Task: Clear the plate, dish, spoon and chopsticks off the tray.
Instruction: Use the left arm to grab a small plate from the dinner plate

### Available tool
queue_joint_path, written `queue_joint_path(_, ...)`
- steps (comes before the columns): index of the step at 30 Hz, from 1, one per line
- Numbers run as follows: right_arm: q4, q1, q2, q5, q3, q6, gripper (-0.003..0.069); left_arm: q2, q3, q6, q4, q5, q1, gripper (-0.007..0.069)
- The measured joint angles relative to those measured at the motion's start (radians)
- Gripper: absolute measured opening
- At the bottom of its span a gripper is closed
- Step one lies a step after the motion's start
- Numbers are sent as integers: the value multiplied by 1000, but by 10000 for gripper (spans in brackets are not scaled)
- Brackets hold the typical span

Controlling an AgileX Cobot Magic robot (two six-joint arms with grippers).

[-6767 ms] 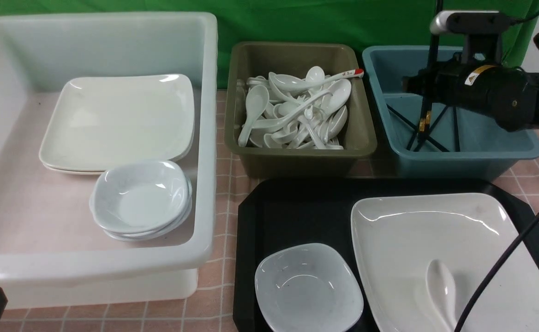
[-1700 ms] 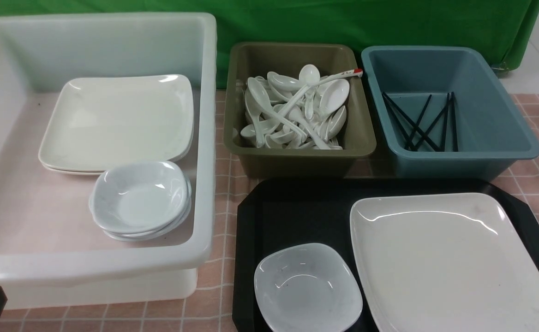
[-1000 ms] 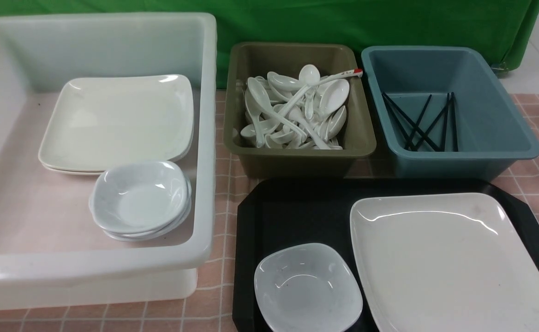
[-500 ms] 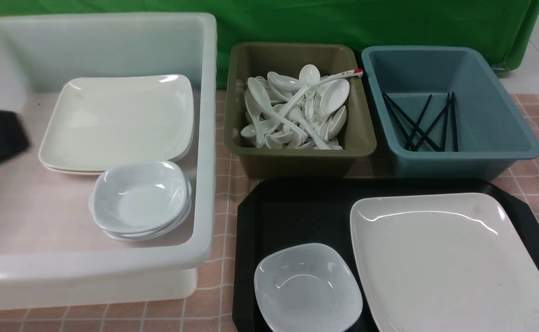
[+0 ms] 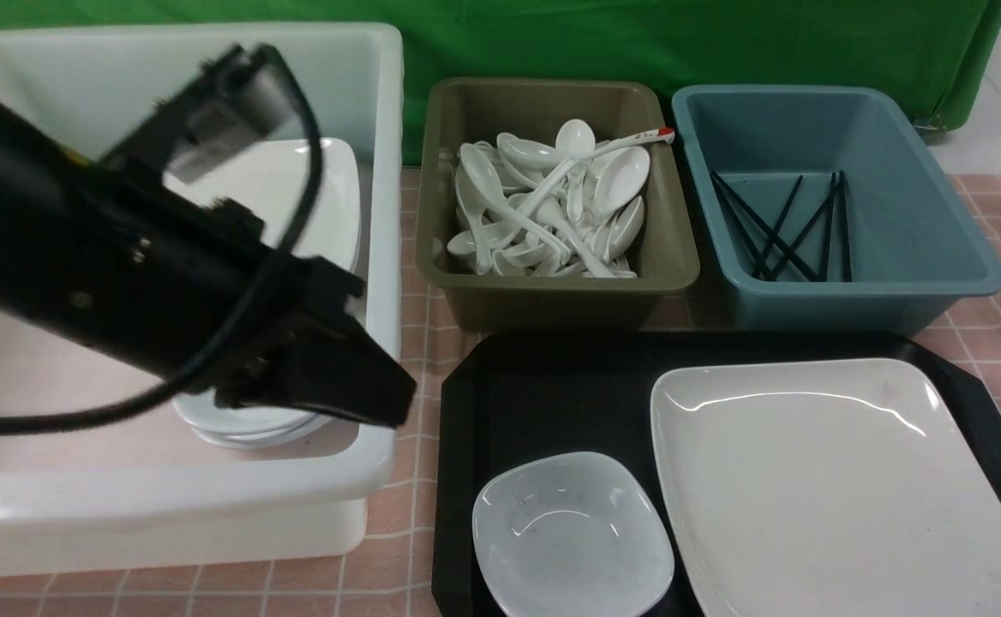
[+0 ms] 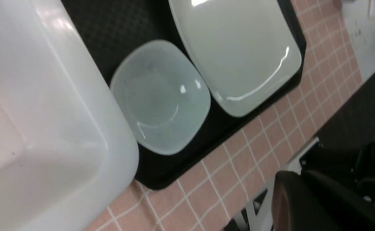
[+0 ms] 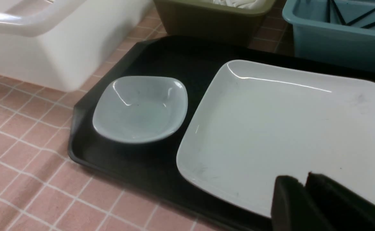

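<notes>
Once offscreen, left arm (image 5: 123, 283) over tub (image 5: 389, 171)

the left arm (image 5: 80, 274) is seen as matte black, looped by a black cable (image 5: 308, 188), tapered into the wedge-shaped left gripper (image 5: 391, 401).

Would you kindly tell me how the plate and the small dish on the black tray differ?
The plate is much wider than the dish. The plate is cream-white and nearly flat; the dish is bluish-white and deeper. Both are empty, glossy rounded squares on the tray.
</notes>
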Motion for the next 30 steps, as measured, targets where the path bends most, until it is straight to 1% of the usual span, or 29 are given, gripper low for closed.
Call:
queue_joint_path(2, 0, 0, 0, -2, 0, 1, 125, 59, -9, 0, 16, 3, -59, -4)
queue_joint_path(3, 0, 0, 0, -3, 0, 1, 125, 110, -37, -6, 44, 8, -107, -3)
queue_joint_path(4, 0, 0, 0, -4, 0, 1, 125, 137, -56, -11, 58, 11, -131, -2)
queue_joint_path(6, 0, 0, 0, -4, 0, 1, 125, 213, -116, -32, 122, 25, -195, -1)
queue_joint_path(7, 0, 0, 0, -4, 0, 1, 125, 220, -130, -33, 136, 28, -201, -1)
queue_joint_path(9, 0, 0, 0, -4, 0, 1, 125, 314, -230, -71, 221, 37, -272, 6)
queue_joint_path(13, 0, 0, 0, 3, 0, 1, 125, 408, -352, -110, 307, 38, -329, 31)
queue_joint_path(16, 0, 0, 0, 7, 0, 1, 125, 493, -445, -117, 370, 38, -373, 93)
queue_joint_path(19, 0, 0, 0, 8, 0, 1, 125, 538, -488, -116, 409, 39, -394, 145)
queue_joint_path(23, 0, 0, 0, 11, 0, 1, 125, 627, -543, -70, 502, 30, -410, 273)
queue_joint_path(25, 0, 0, 0, 11, 0, 1, 125, 664, -548, -48, 538, 5, -410, 321)
queue_joint_path(28, 0, 0, 0, 12, 0, 1, 128, 708, -548, -36, 568, -27, -410, 368)
queue_joint_path(30, 0, 0, 0, 12, 0, 1, 130, 732, -548, -22, 579, -59, -410, 386)
